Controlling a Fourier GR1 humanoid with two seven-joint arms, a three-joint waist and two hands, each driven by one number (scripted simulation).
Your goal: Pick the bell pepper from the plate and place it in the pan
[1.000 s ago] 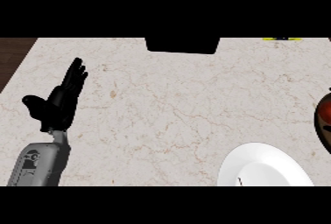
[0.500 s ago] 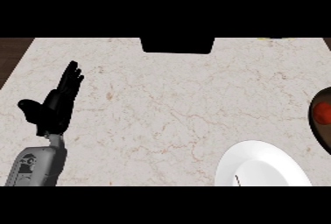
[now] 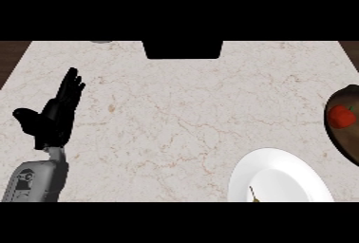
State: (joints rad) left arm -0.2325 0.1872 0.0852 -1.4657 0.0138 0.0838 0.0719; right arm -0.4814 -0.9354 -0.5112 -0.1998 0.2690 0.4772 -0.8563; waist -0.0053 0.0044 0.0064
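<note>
pepper location: small red bell pepper (image 3: 341, 116), glossy and roundish, already lies inside the dark round pan (image 3: 335, 135) at the counter's right edge; the pan is cut off by the view.
plate: white round glazed plate (image 3: 280, 180) at lower right, smooth, nothing on it but a thin dark sliver near its bottom edge that I can't identify. No pepper on it.
pepper vs plate: pepper sits up and to the right of the plate, apart from it, within the pan's rim.
left hand: black left hand (image 3: 54, 114) on a grey forearm (image 3: 35, 180), at the left side of the counter, fingers straight and pointing up and away, thumb splayed out to the left. Holding nothing, resting.
right hand: not visible anywhere.
key relation: pepper is far across the counter to the right of the left hand; the right arm would be the nearer one, judging by side only.
long axis: pepper too small and compact to call an axis.
counter: pale beige marble-look countertop (image 3: 182, 104), fine brown veining, flat and matte; a black rectangular block (image 3: 182, 49) at its far edge.
task status: my read is that the placement looks done, nothing left to grasp.
</note>
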